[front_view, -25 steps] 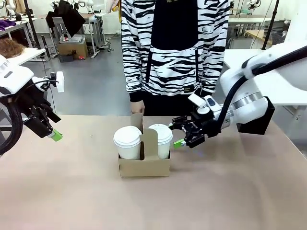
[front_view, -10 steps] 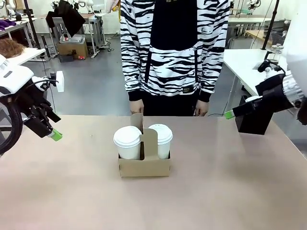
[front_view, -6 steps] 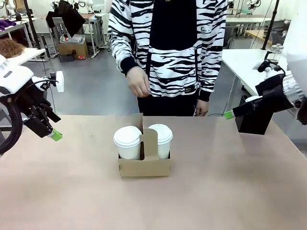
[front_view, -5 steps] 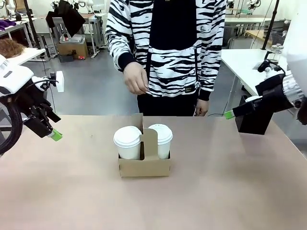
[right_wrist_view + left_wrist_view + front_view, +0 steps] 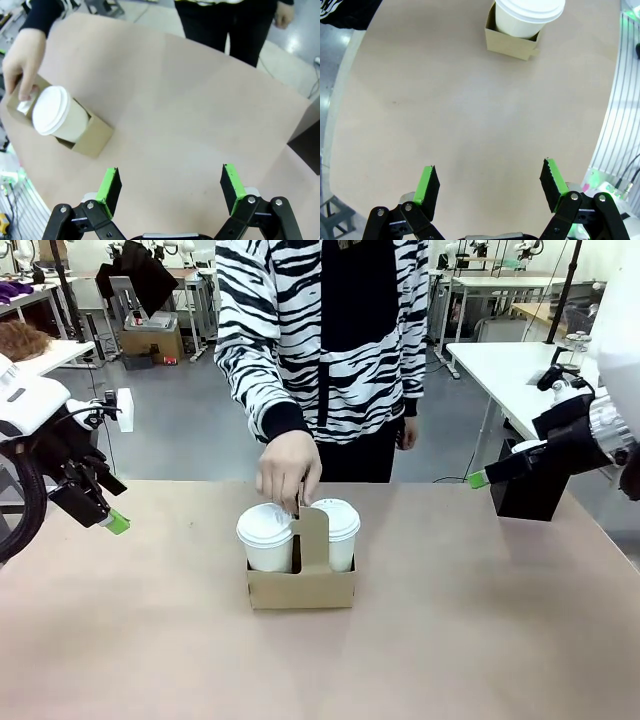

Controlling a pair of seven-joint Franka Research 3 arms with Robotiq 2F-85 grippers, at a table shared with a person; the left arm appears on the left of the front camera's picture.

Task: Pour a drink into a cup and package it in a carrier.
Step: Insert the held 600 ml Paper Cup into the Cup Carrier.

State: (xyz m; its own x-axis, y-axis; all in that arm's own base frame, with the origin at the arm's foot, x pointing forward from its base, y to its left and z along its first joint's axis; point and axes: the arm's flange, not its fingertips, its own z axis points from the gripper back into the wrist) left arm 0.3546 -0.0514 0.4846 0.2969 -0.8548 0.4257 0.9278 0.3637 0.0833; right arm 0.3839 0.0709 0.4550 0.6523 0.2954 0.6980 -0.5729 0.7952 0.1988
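Observation:
The brown cardboard carrier (image 5: pixel 300 586) stands mid-table with two white lidded cups, one (image 5: pixel 266 537) on its left and one (image 5: pixel 337 530) on its right. A person's hand (image 5: pixel 288 472) grips the top of its centre handle. The drink is hidden under the lids. My left gripper (image 5: pixel 112 522) hovers at the table's left edge, open and empty (image 5: pixel 490 180), facing one cup (image 5: pixel 527 17) in the carrier (image 5: pixel 512 42). My right gripper (image 5: pixel 478 479) hangs far right, open and empty (image 5: pixel 170 181), looking down on a cup (image 5: pixel 55 115), the carrier (image 5: pixel 92 140) and the hand (image 5: pixel 22 65).
A black square box (image 5: pixel 530 490) stands at the table's far right, just behind my right gripper. The person in a striped top stands at the far edge, leaning over the carrier. Bare brown tabletop (image 5: pixel 450 640) surrounds the carrier.
My right gripper drew back from the right cup to the far right and stayed there. The person's hand came down onto the carrier's handle. The left arm has not moved.

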